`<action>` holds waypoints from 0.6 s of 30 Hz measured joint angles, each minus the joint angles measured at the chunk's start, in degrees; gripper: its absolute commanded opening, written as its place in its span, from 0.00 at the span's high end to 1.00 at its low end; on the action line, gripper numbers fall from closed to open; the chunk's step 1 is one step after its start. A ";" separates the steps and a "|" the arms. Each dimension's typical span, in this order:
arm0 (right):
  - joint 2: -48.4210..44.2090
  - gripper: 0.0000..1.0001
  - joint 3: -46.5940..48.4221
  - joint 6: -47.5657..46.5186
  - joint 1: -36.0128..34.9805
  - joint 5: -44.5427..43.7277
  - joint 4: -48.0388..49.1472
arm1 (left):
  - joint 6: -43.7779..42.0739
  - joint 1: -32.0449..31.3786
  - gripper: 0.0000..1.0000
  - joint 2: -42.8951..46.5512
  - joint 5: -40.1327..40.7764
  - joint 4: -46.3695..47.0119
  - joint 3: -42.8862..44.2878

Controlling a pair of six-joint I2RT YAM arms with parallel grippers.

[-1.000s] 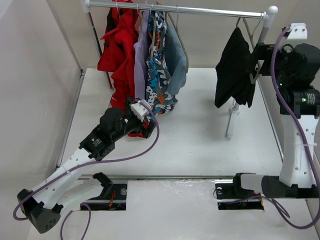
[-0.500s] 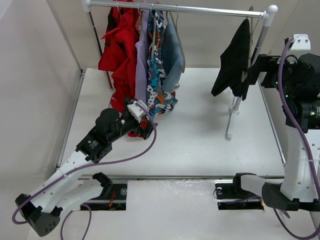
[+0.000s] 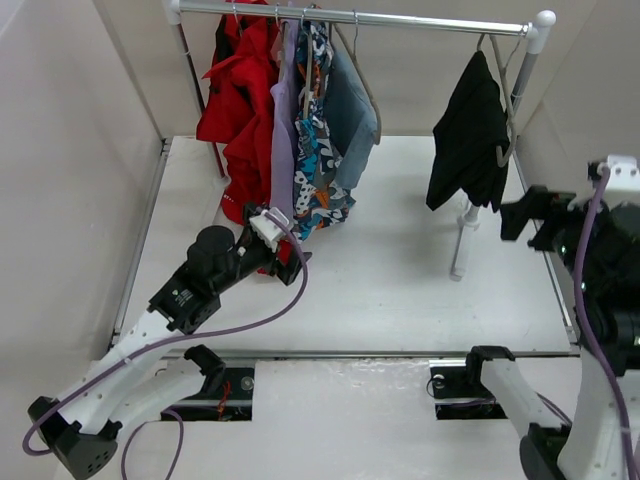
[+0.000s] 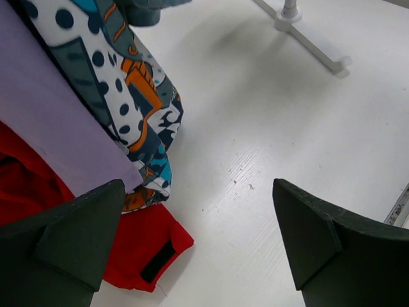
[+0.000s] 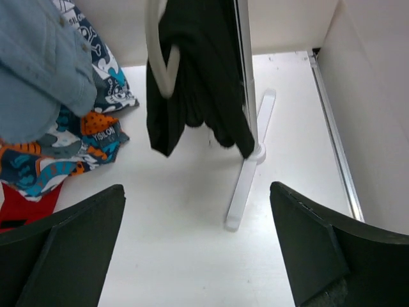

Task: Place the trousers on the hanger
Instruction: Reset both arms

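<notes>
The black trousers (image 3: 468, 140) hang draped over the thin grey-beige hanger (image 3: 506, 112), whose hook sits on the rail at the far right. In the right wrist view the trousers (image 5: 198, 70) and the hanger's curved end (image 5: 160, 57) show at the top. My right gripper (image 3: 530, 215) is open and empty, apart from the trousers, lower and to their right; in its own view (image 5: 198, 256) the fingers stand wide over bare table. My left gripper (image 3: 285, 255) is open and empty (image 4: 198, 249), low beside the hems of the other clothes.
A white clothes rack with rail (image 3: 400, 18), post (image 5: 246, 77) and foot (image 5: 246, 185) stands on the white table. Red (image 3: 235, 110), lilac, patterned (image 3: 315, 130) and blue-grey (image 3: 352, 105) clothes hang at the left. A red hem (image 4: 137, 249) lies by my left fingers. Walls enclose the sides.
My right gripper has drawn back from the trousers and hanger, down and toward the near side. The trousers swung and now hang free on the rail. My left arm pulled back slightly.
</notes>
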State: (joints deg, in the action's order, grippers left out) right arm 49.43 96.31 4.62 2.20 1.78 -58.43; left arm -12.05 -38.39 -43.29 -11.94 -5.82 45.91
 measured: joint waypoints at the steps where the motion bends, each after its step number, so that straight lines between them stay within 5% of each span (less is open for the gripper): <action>1: -2.73 0.00 -2.75 0.46 0.00 -0.11 -0.33 | 0.52 0.09 0.01 0.42 0.50 0.02 -0.68; 10: -35.65 0.00 -34.97 8.52 0.07 -0.39 -3.04 | 18.32 6.84 0.01 6.51 12.98 1.36 -13.84; 18: -49.48 0.00 -43.89 14.60 0.07 0.52 -4.55 | 25.99 13.64 0.01 10.73 18.47 2.16 -21.33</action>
State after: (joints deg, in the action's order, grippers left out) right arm -0.05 52.42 19.22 2.26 2.31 -62.98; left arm 13.93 -24.75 -32.56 6.52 -3.66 24.58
